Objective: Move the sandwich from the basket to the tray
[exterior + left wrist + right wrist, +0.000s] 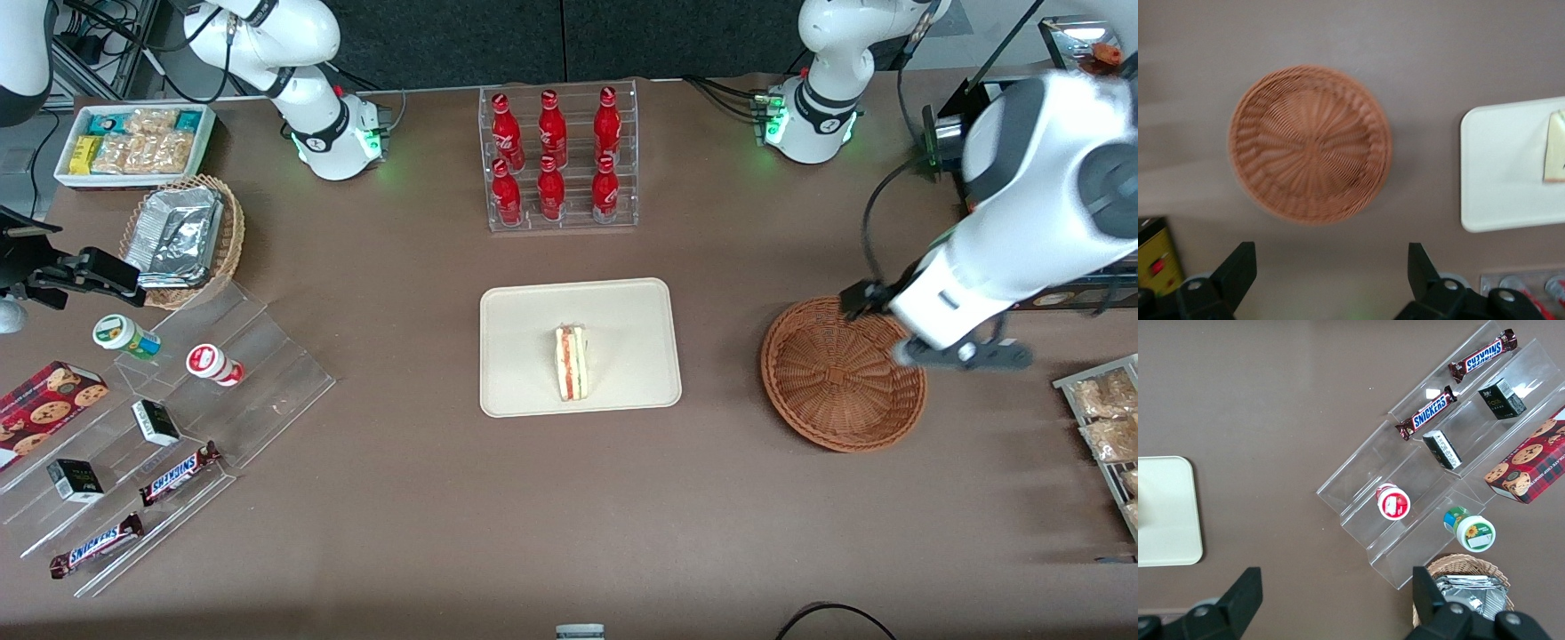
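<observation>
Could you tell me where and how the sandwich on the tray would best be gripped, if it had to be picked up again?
Probably across its two broad bread faces, coming straight down from above. The sandwich stands on the tray with its striped cut edge facing up, so the faces lie on either side of that stripe and nothing crowds them. The tool hangs open above the empty basket.

Front view looks steeply down; both wrist views face the table (427, 516).

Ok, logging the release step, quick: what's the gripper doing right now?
Gripper: open, holding nothing, above the empty basket; sandwich lies on the tray.
</observation>
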Controlling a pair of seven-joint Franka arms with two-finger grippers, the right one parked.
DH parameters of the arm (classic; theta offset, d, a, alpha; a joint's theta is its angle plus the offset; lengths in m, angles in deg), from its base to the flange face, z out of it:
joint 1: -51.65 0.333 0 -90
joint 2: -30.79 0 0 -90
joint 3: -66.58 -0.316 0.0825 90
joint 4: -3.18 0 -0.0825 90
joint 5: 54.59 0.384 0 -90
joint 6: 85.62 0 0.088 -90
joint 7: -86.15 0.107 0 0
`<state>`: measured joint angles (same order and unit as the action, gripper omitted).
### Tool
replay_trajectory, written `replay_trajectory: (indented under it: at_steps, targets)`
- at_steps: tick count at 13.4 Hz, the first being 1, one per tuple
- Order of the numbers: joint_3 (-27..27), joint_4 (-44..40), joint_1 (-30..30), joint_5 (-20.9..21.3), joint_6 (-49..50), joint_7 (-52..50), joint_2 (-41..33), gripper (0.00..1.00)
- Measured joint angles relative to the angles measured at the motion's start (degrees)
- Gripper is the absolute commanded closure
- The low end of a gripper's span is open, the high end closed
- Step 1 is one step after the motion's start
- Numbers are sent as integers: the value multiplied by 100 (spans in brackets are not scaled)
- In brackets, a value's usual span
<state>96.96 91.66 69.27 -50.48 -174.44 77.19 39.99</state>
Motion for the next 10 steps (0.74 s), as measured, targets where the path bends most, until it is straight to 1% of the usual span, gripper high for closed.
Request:
replay_trajectory:
  at_steps: [2,3,5,6,8,9,10]
  targets:
    - [-148,-28,126,-74,422,102,-395,0]
    - [-411,-81,19,-118,633,150,-544,0]
    - [-1118,-274,-494,-150,972,194,-699,0]
    - [-1342,-352,-675,-151,1063,195,-742,0]
    - [-1498,-413,-824,-151,1099,195,-797,0]
    - [-1635,-431,-956,-151,1116,195,-807,0]
    - [-1887,-464,-1173,-151,1150,197,-810,0]
